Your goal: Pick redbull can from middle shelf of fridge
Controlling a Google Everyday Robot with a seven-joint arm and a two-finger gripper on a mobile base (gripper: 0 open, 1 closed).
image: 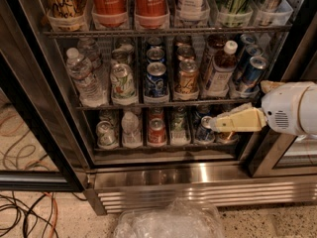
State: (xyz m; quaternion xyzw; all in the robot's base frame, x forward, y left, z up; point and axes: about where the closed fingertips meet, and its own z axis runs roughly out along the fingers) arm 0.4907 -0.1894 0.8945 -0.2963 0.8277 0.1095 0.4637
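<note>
Now the gripper (216,123) sat low by the bottom rack (148,147), beneath the redbull can (252,72) on the middle shelf (148,104); released or clenched, couldn't tell.

My gripper (214,123) is pale yellow and pointy, out on the right. Behind it I see my arm (292,108), round and white with tiny dots.
</note>
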